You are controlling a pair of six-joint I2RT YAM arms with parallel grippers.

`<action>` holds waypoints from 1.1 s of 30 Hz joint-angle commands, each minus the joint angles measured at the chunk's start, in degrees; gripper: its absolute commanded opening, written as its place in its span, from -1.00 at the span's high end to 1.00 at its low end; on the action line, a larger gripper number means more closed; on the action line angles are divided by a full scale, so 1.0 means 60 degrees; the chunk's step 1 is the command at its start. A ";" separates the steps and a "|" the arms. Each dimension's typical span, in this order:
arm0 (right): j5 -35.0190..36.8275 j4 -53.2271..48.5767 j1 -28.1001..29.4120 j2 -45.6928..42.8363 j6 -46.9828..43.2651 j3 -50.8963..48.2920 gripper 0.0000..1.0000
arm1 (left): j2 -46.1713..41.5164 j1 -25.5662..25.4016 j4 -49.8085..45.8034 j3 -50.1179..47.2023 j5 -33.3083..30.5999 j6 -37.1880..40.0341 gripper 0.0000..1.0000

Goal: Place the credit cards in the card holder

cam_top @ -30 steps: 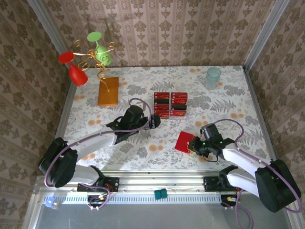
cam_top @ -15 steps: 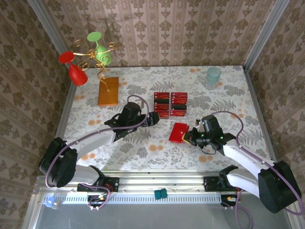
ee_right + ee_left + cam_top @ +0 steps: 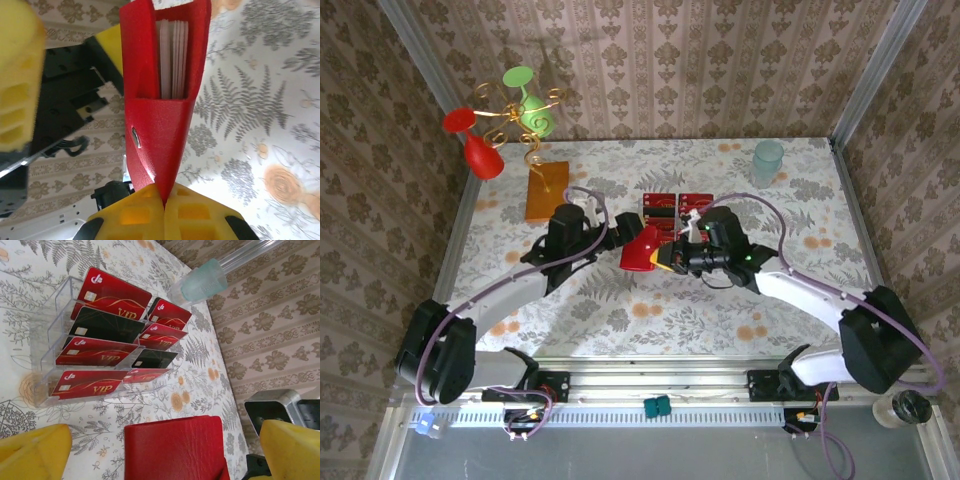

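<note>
The workspace is a table (image 3: 800, 290) covered with a fern-and-flower cloth and enclosed by patterned wallpaper walls.

**Fixtures**
- A clear tiered rack (image 3: 39, 340) stands near the table centre, toward the far side.
- An orange slab (image 3: 546, 190) lies to the left of the rack.
- A pale cup (image 3: 767, 160) stands at the far right.

**Cards**
- The cards (image 3: 107, 325) sit in the rack in two columns, one per tier, leaning back.
- Most are red with gold marks; a few show dark faces.

**Holder**
- The holder (image 3: 642, 250) is held above the cloth, just in front of the rack, between the two grippers.
- The right wrist view shows it edge-on and partly spread, with pale pockets inside.

**Right gripper**
- The right gripper (image 3: 164, 200) has its jaws pinched together on one edge of the holder.

**Left gripper**
- The left gripper (image 3: 620, 238) has its jaws spread wide, with one yellow finger (image 3: 30, 452) on each side of the holder.
- In the left wrist view, a gap shows between the holder and each finger.
</note>
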 commanded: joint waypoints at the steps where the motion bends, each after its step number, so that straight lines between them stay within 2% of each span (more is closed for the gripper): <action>1: -0.0319 0.0766 0.0216 0.0195 0.0300 0.0469 1.00 | -0.0193 0.0061 0.1254 -0.0562 0.0336 -0.0805 -0.89; 8: -0.0278 0.0799 0.0257 0.0444 0.0325 0.0343 1.00 | -0.0462 0.0079 0.1701 -0.1041 0.0223 -0.0945 -0.71; 28: -0.0245 0.0887 0.0255 0.0503 0.0353 0.0186 1.00 | -0.0338 0.0182 0.2605 -0.1256 0.0379 -0.1102 0.07; 31: -0.0232 0.0885 0.0255 0.0543 0.0345 0.0206 1.00 | -0.0325 0.0183 0.2640 -0.1279 0.0400 -0.1100 0.30; 33: -0.0238 0.0798 0.0228 0.0620 0.0318 0.0271 1.00 | -0.0285 0.0196 0.2669 -0.1281 0.0416 -0.1103 0.55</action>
